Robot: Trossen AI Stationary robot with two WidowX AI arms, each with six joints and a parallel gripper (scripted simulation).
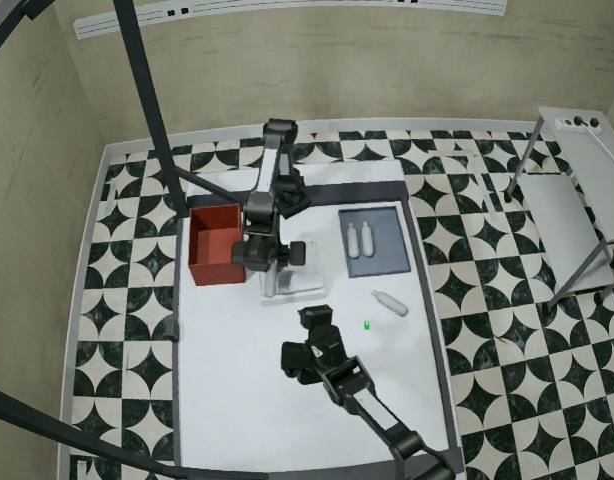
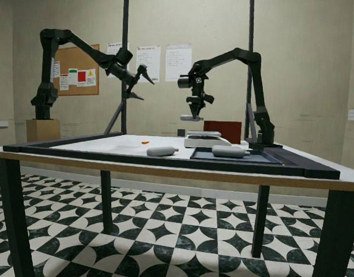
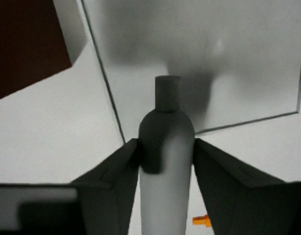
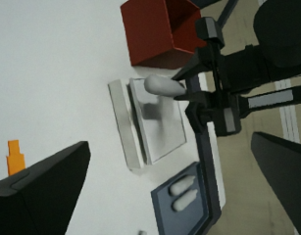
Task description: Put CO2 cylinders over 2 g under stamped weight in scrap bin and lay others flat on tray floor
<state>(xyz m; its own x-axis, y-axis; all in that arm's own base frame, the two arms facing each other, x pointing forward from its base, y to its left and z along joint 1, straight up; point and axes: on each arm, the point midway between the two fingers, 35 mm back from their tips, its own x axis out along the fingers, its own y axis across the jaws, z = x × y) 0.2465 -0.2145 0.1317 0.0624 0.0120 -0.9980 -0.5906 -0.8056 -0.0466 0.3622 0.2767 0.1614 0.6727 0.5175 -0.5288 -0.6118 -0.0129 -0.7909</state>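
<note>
My left gripper is shut on a grey CO2 cylinder and holds it level above the front edge of the white scale. From the side the cylinder hangs clear above the scale. The red scrap bin stands right beside the scale. Two cylinders lie flat in the blue-grey tray. Another cylinder lies loose on the table in front of the tray. My right gripper is open and empty, raised high over the table's near half.
A small coloured marker lies on the table near the loose cylinder. A dark raised rim runs round the table. Dark frame posts stand behind the bin. A grey trolley stands off the table.
</note>
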